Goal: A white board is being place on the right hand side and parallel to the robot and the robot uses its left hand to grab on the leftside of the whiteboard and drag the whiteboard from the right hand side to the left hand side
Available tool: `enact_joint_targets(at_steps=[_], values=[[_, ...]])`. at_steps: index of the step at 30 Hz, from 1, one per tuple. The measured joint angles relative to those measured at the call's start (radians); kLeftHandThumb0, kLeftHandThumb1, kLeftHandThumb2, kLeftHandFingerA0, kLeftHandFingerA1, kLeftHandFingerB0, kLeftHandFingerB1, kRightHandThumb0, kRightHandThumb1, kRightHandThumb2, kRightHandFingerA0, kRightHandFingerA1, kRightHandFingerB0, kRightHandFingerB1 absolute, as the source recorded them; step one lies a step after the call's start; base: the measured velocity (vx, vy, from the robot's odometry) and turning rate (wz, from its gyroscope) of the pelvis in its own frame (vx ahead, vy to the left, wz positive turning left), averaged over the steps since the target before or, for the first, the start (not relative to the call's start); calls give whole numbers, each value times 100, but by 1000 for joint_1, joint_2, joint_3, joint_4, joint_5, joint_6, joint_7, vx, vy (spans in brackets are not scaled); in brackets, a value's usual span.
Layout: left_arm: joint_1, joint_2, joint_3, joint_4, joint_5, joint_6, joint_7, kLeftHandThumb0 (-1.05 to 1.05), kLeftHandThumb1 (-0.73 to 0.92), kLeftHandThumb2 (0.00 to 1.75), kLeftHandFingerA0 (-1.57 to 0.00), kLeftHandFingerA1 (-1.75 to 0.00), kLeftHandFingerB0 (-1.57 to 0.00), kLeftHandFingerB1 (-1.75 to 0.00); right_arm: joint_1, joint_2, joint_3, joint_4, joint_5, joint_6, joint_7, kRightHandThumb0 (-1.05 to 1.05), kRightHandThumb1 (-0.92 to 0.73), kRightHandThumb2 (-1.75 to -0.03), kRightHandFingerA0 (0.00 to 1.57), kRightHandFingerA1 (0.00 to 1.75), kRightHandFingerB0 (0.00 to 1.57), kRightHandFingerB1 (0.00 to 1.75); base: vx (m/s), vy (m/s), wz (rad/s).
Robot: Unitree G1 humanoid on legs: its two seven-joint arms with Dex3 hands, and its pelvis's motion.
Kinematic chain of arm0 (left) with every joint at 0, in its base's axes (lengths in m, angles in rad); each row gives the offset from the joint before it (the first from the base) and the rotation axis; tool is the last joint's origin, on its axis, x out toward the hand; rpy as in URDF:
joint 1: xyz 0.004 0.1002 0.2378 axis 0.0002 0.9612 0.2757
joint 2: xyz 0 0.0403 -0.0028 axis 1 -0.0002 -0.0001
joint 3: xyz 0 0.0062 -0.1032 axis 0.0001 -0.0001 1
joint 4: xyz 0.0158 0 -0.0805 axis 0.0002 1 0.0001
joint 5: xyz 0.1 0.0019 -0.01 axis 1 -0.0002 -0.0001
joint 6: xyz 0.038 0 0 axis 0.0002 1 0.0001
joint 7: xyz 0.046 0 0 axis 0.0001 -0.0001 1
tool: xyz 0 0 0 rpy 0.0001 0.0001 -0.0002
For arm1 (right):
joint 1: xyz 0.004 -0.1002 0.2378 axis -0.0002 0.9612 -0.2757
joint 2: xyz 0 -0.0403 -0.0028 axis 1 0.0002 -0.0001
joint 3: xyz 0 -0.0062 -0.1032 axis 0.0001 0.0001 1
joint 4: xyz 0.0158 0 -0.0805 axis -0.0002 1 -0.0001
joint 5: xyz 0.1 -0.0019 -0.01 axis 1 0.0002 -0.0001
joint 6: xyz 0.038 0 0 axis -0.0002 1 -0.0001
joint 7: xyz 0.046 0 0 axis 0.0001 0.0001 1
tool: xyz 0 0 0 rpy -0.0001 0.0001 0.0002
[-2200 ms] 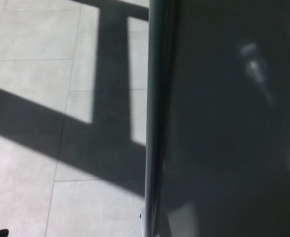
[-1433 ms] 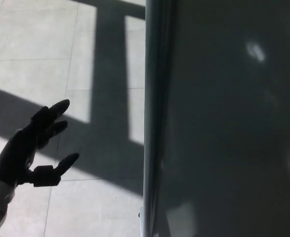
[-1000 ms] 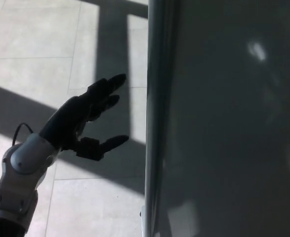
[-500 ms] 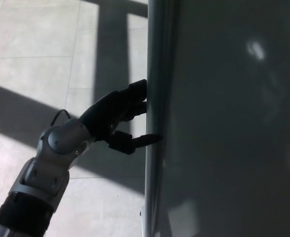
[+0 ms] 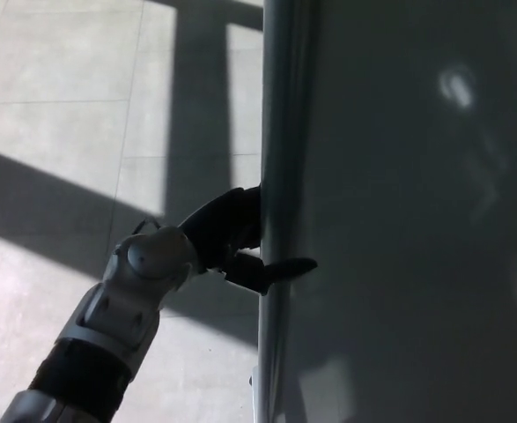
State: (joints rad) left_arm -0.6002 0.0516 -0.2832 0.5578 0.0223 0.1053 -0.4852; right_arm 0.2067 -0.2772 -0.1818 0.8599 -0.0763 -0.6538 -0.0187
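Your robot's left hand (image 5: 232, 236) was black with thick fingers, joined to a rounded silver-grey wrist; a thin dark cable looped there, and a black band ringed the forearm.

A pale grey tiled floor (image 5: 55, 132) fills the picture from 12 o'clock round through 9 to about 7 o'clock. Thin dark grout lines (image 5: 117, 157) cut it into large square tiles. A broad dark shadow band (image 5: 38, 207) runs slantwise from 9 o'clock toward 6 o'clock. A second, upright shadow bar (image 5: 198, 97) stands near 12 o'clock and meets the slanted band lower down. Bright sunlit patches (image 5: 144, 181) lie between the two shadows, and another at 7 o'clock.
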Motion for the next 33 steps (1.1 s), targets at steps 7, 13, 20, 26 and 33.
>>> enact_joint_targets(at_steps=[7,13,20,26,33], values=[[13,-51,-5,45,52,-25,119,-20,70,62,-105,-58,-59,-40,-7,0,8,10,2,-3,16,-84,-80,-64,57,63,21,39,0,0,0],[53,-85,11,48,86,-94,239,-18,73,62,-96,-74,-77,-52,-18,-11,7,60,10,-28,45,-85,-80,-64,62,62,29,42,0,0,0],[86,-95,45,51,93,-135,301,-17,74,62,-96,-73,-77,-52,-25,-19,8,97,10,-64,61,-85,-79,-64,64,64,31,45,0,0,0],[110,-94,79,26,89,-136,298,-18,73,62,-99,-78,-79,-51,-32,-25,12,115,7,-81,65,-86,-80,-63,66,65,33,44,0,0,0],[145,-81,133,-2,60,-154,255,-15,72,62,-97,-71,-83,-52,-46,-44,23,121,1,-95,65,-86,-80,-63,67,67,34,45,0,0,0]])
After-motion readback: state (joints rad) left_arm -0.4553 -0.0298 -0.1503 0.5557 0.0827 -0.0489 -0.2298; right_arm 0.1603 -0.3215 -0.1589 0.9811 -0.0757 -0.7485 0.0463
